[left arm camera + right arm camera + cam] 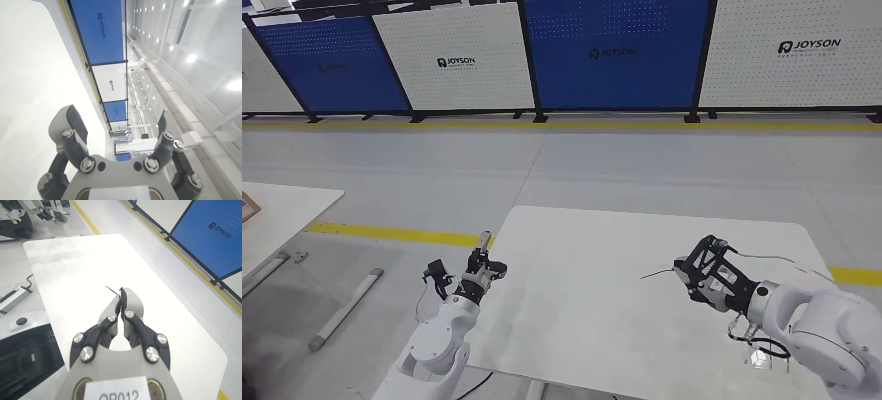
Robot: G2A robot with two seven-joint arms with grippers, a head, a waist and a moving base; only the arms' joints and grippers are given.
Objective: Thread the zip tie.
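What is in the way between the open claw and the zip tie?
Nothing visible. Just bare white table lies between the open left gripper and the zip tie, which the right gripper holds pinched.

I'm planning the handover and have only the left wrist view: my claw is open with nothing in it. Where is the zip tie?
Observer: The right claw is shut on the zip tie; a thin black end sticks out beyond it.
Operator: Where over the table is that?
Observer: In the top view, over the right part of the table, the free end pointing toward the middle.
Operator: And my arm?
Observer: The left claw sits at the table's left edge, well apart from the right one.
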